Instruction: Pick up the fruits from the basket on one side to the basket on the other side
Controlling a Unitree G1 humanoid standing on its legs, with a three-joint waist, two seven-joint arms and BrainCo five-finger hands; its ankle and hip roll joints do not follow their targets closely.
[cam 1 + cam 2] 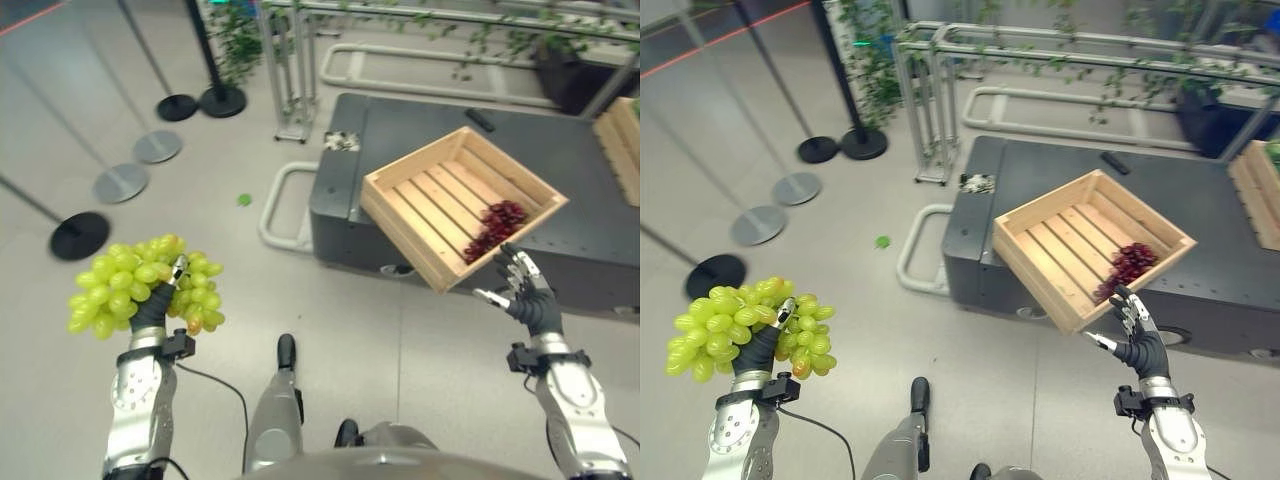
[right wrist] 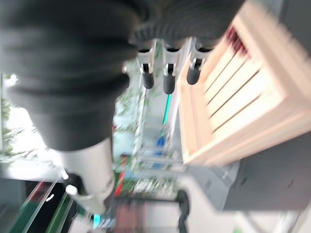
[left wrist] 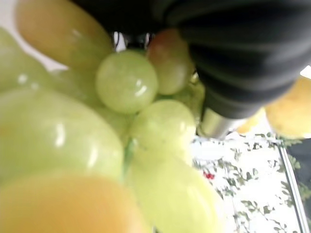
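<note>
Green grape bunch point(image 1: 140, 284) sits in the left hand point(image 1: 158, 303), fingers curled round it from below, bunch raised well left of the wooden crate point(image 1: 462, 202) and clear of it, over bare floor. Left wrist view shows grapes pressed right against the hand's dark cover, so grip looks firm. Likely mid-carry: bunch lifted high, not over the crate. Crate is slatted, pale wood, tilted with its near corner overhanging the dark grey worktop point(image 1: 400, 130); dark red grape bunch point(image 1: 494, 229) lies in its right-hand corner. Right hand point(image 1: 522, 288) hovers just below the crate's near right corner, fingers spread and straight, holding nothing, maybe ready to steady the crate. Second wooden crate point(image 1: 622, 140) sits further right of the first, on the same worktop. Floor point(image 1: 230, 270) light grey, glossy; round stanchion bases point(image 1: 120, 182) far left of crate, metal railing and plants behind.
</note>
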